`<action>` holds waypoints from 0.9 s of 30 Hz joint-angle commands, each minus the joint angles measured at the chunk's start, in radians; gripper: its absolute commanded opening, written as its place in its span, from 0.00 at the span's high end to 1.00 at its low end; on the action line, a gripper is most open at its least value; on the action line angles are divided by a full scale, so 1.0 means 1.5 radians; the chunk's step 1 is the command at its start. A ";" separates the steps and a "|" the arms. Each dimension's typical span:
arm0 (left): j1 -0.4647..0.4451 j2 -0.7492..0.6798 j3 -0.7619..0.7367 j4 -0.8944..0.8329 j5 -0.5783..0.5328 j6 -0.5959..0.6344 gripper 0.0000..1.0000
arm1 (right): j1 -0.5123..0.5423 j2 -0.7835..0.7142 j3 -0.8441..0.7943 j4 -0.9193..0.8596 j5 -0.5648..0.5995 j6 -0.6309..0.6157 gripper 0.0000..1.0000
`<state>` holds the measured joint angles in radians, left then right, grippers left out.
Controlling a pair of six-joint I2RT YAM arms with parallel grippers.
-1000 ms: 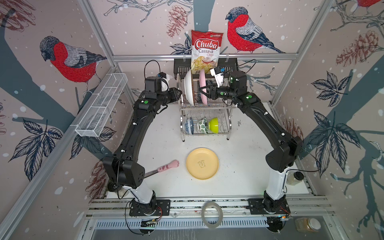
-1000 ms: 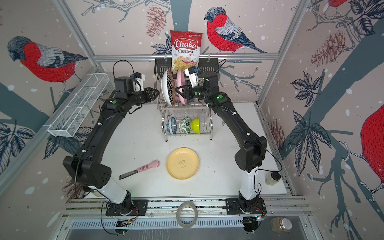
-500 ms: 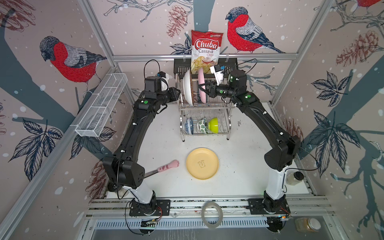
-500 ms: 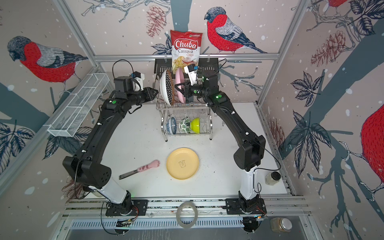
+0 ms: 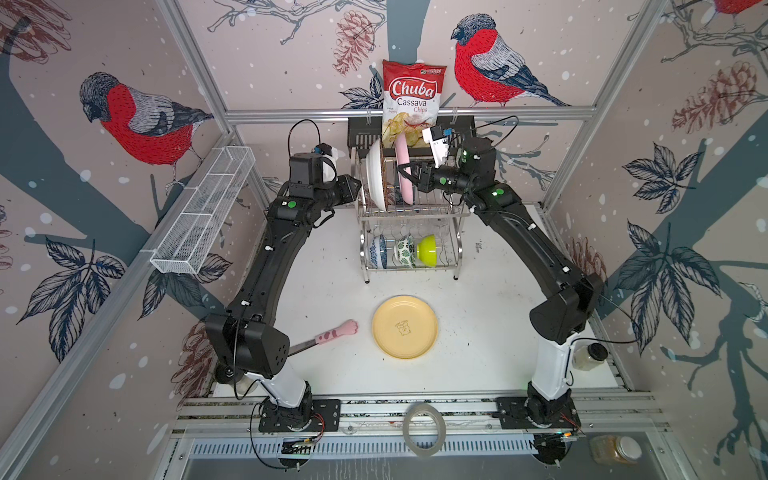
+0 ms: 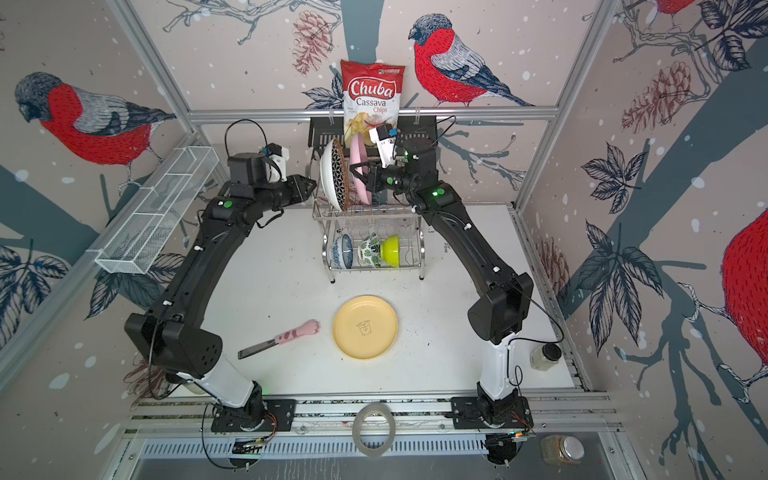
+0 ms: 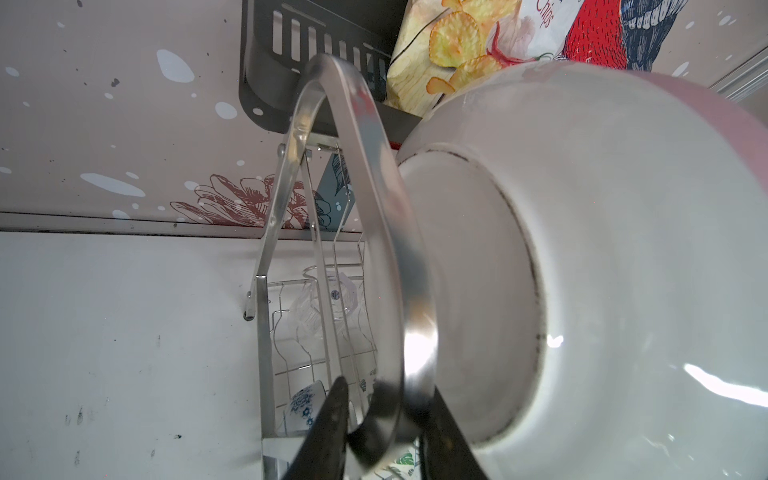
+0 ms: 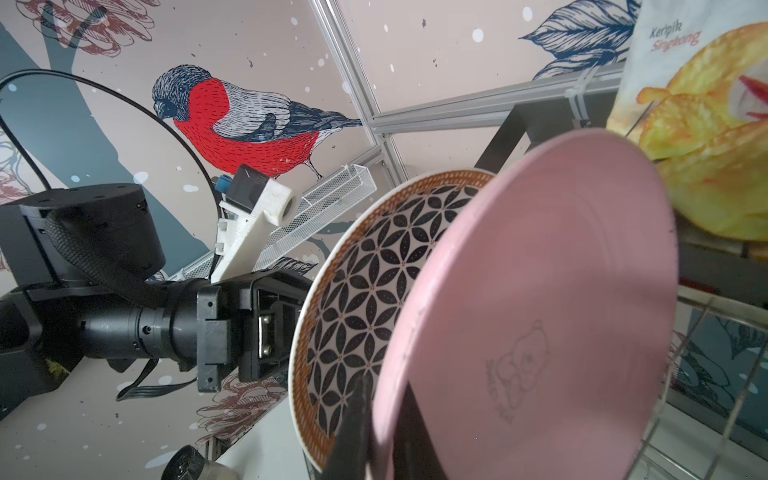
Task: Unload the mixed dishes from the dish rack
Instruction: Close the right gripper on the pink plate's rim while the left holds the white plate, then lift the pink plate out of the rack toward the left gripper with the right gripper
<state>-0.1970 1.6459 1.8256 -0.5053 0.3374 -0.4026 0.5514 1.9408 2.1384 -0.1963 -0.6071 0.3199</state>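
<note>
Two right fingers (image 8: 353,424) pinch the pink plate (image 8: 540,311) by its rim, the right gripper (image 8: 380,419) clamped tight. The plate stands upright on the upper tier of the rack (image 5: 411,212), at three o'clock of the patterned plate (image 6: 341,174) in a top view. The left gripper (image 7: 384,399), narrowly parted, clasps the arched handle (image 7: 374,208) at the rack's nine o'clock, beside the white plate (image 5: 374,174). Three bowls (image 5: 403,251) sit below.

Narrow gap between patterned plate (image 8: 357,291), pink plate (image 8: 540,311); chip bag (image 5: 411,99) close behind; table (image 5: 494,274) sides open.
</note>
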 commanded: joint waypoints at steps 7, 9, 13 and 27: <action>0.002 -0.004 0.028 -0.013 0.007 0.009 0.50 | 0.004 -0.044 0.007 0.020 0.000 0.014 1.00; 0.002 -0.009 0.035 -0.019 0.006 0.010 0.43 | 0.005 -0.062 0.000 0.019 0.002 0.012 1.00; 0.004 -0.026 0.034 -0.026 0.002 0.005 0.34 | 0.018 -0.116 -0.044 0.020 0.035 -0.008 1.00; 0.004 -0.126 0.011 -0.086 -0.026 -0.026 0.04 | 0.236 -0.339 -0.273 -0.011 0.431 -0.218 1.00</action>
<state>-0.1932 1.4754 1.8313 -0.5953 0.3153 -0.4370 0.8673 1.4662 1.7729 -0.2352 -0.1684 0.0879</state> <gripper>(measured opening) 0.967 0.093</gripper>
